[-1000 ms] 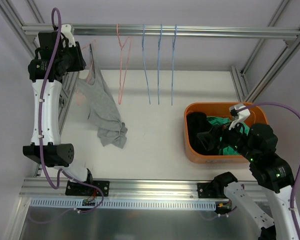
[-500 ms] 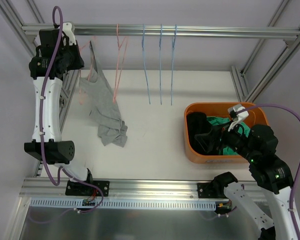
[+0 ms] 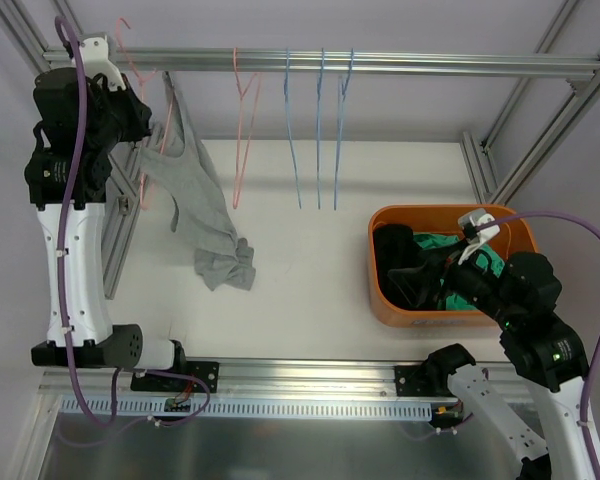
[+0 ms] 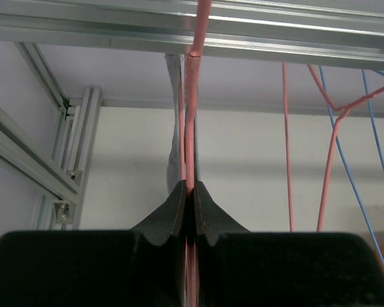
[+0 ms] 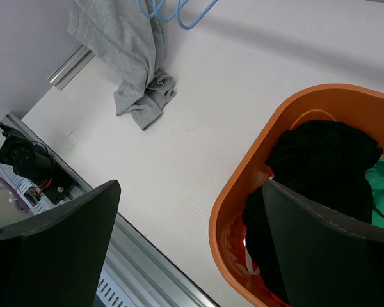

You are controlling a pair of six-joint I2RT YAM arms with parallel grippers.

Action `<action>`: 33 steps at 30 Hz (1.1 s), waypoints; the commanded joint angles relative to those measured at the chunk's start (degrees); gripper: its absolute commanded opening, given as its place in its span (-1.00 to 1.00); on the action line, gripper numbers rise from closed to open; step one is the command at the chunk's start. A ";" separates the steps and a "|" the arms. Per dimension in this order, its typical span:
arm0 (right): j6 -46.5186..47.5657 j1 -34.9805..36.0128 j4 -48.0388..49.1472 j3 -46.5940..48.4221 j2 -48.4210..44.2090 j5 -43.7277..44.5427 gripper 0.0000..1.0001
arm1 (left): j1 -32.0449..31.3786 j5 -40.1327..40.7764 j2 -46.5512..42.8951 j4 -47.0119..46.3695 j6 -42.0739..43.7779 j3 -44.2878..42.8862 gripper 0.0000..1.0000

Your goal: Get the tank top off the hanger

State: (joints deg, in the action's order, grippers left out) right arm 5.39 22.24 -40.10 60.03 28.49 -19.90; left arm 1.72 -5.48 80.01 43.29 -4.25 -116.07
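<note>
Left claw (image 4: 189, 192) tight on pink hanger (image 4: 191, 115)

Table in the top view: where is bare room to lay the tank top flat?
Widest bare patch of table: between the grey tank top and the orange bin, in front of the blue hangers. Crowded: the far-left corner, where the left hand grips the pink hanger.

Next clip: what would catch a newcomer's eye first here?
A gray tank top hangs from a pink hanger at the rail's left end, its hem bunched on the table. The left gripper is shut on that hanger's wire. At right, the open right gripper hovers over an orange bin of dark and green clothes.
</note>
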 commanded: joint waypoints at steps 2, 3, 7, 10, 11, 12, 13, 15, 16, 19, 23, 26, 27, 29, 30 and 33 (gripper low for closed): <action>-0.55 0.00 3.27 0.00 -0.45 -3.56 0.99 | 0.22 -3.40 -4.92 -4.44 -2.16 3.91 -1.00; -0.64 0.00 3.97 0.00 -0.28 -4.61 0.99 | 0.22 -4.10 -6.17 -4.35 -2.60 6.71 -1.00; -1.52 0.00 7.30 0.26 0.77 -13.29 0.99 | 0.31 -8.32 -14.51 -4.18 -3.92 16.12 -1.00; -4.15 -0.09 11.87 0.35 2.35 -20.58 0.99 | 0.13 -10.95 -22.59 -3.48 -4.45 24.99 -1.00; -4.77 0.00 13.10 0.35 2.79 -22.10 0.99 | 0.13 -11.74 -26.44 -3.21 -4.54 29.63 -1.00; -5.21 0.00 15.46 0.18 3.41 -23.33 0.99 | 0.13 -11.93 -28.40 -2.86 -4.80 31.76 -1.00; -7.47 0.26 16.62 0.09 4.54 -25.08 0.99 | 0.13 -12.19 -30.33 -2.34 -5.15 34.05 -1.00; -8.63 0.87 18.90 -0.09 5.69 -25.01 0.99 | 0.04 -12.72 -35.61 -1.54 -6.02 39.68 -1.00; -9.16 2.18 19.26 -0.09 7.00 -23.88 0.99 | 0.04 -13.24 -37.19 -0.32 -6.21 41.26 -1.00; -8.82 6.84 20.93 -0.70 9.29 -19.40 0.97 | 0.04 -15.96 -43.51 2.84 -7.87 45.92 -1.00; -7.06 14.57 22.07 -0.88 12.54 -12.02 0.95 | 0.04 -18.08 -46.43 10.22 -8.76 49.09 -1.00; -7.23 19.06 24.09 -1.41 14.31 -8.84 0.94 | -0.39 -20.79 -47.48 14.53 -8.05 51.46 -1.00; -7.15 20.98 24.97 -1.41 15.70 -8.23 0.94 | -1.18 -22.98 -47.92 15.50 -8.23 52.17 -1.00; -6.97 23.01 26.29 -1.41 17.47 -5.95 0.93 | -1.45 -29.48 -49.42 16.56 -8.32 53.57 -1.00; -6.80 25.55 26.65 -1.32 19.39 -3.85 0.92 | -1.54 -31.68 -49.94 16.74 -8.49 53.93 -1.00; -6.62 32.13 28.23 -1.06 24.04 2.90 0.86 | -5.22 -39.68 -51.18 16.92 -9.02 54.63 -1.00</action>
State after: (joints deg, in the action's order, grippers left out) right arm -1.85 48.93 -16.93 58.48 48.84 -25.52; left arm -1.32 -32.82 30.48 59.11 -11.64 -61.45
